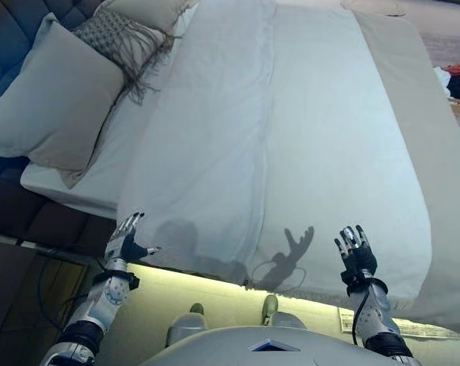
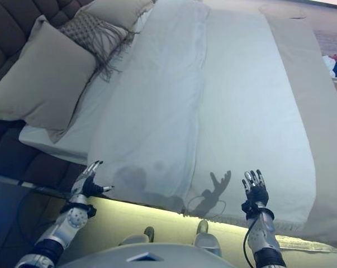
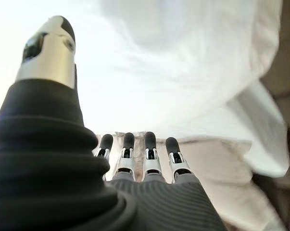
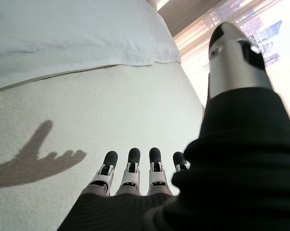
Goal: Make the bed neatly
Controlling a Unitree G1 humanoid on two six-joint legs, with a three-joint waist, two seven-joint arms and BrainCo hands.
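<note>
A white duvet (image 1: 214, 145) lies along the bed, folded over so its edge runs down the middle, with a white blanket (image 1: 344, 152) beside it. My left hand (image 1: 125, 244) is open at the near corner of the duvet, holding nothing. My right hand (image 1: 356, 255) is open over the near edge of the blanket, holding nothing. The left wrist view shows its straight fingers (image 3: 149, 159) before the white cloth (image 3: 183, 72). The right wrist view shows straight fingers (image 4: 132, 168) above the blanket (image 4: 111, 110).
A large pale pillow (image 1: 50, 99), a grey fringed cushion (image 1: 119, 38) and another pillow (image 1: 149, 11) lie at the head of the bed by the dark padded headboard (image 1: 12, 30). A beige bedspread (image 1: 435, 152) runs across the foot of the bed. Red and dark items (image 1: 458, 80) lie on the floor.
</note>
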